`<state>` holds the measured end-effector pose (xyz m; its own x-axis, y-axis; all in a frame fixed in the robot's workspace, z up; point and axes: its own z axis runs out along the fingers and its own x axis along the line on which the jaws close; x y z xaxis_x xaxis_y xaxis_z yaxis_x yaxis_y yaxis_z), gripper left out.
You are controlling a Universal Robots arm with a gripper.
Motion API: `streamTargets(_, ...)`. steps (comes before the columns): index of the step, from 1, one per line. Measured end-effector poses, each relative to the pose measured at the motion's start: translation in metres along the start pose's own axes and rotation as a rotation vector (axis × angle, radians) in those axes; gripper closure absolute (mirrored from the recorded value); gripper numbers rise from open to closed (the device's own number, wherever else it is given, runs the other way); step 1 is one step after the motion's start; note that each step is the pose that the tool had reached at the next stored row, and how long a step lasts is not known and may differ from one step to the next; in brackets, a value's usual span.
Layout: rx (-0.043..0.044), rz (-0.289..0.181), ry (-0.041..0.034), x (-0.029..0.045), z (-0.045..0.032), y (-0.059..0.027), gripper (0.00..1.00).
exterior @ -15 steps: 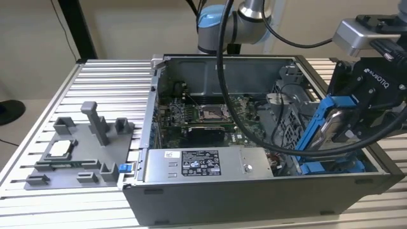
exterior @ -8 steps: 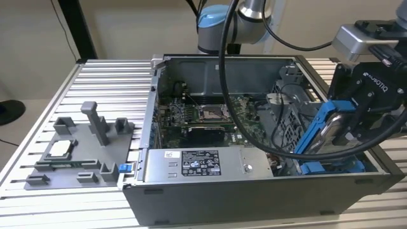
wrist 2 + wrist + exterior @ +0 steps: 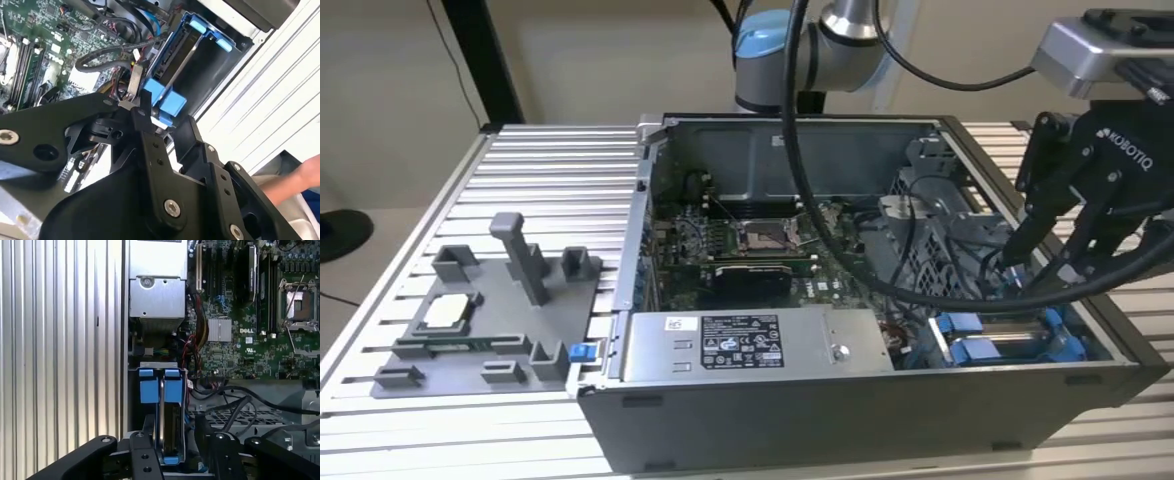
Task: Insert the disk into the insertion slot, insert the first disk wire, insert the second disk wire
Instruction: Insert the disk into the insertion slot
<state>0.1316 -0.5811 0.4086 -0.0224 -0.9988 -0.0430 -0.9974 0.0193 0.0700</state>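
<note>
The disk (image 3: 162, 410) stands on edge inside the insertion slot (image 3: 212, 35), at the case's front corner on the exterior view's right. Its blue carrier tabs (image 3: 162, 100) point toward the power supply. My gripper (image 3: 1047, 258) hangs just above that bay with its black fingers (image 3: 142, 112) apart, one on each side of the tab end of the disk (image 3: 175, 60). Nothing is clamped between them. A black cable with a pale connector end (image 3: 134, 80) lies right beside the tabs, touching neither finger that I can see. The blue of the carrier (image 3: 977, 350) shows below the fingers.
The open computer case (image 3: 854, 420) sits on a ribbed aluminium table (image 3: 547, 170). A grey power supply box (image 3: 747, 345) sits beside the bay, with the motherboard (image 3: 260, 315) behind it. A grey fixture tray (image 3: 480, 320) lies at the exterior view's left. A person's hand (image 3: 300, 175) is near the table.
</note>
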Motion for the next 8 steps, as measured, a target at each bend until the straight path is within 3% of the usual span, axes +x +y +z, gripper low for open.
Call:
streamTargets(3, -0.0002, 0.000, 0.0001, -0.0004, -0.0076, 0.0005, 0.00)
streamTargets(6, 0.0023, 0.000, 0.0001, -0.0023, -0.0069, 0.0004, 0.00)
streamTargets(8, 0.0100, -0.009, 0.0006, -0.0062, -0.0044, 0.0005, 0.00)
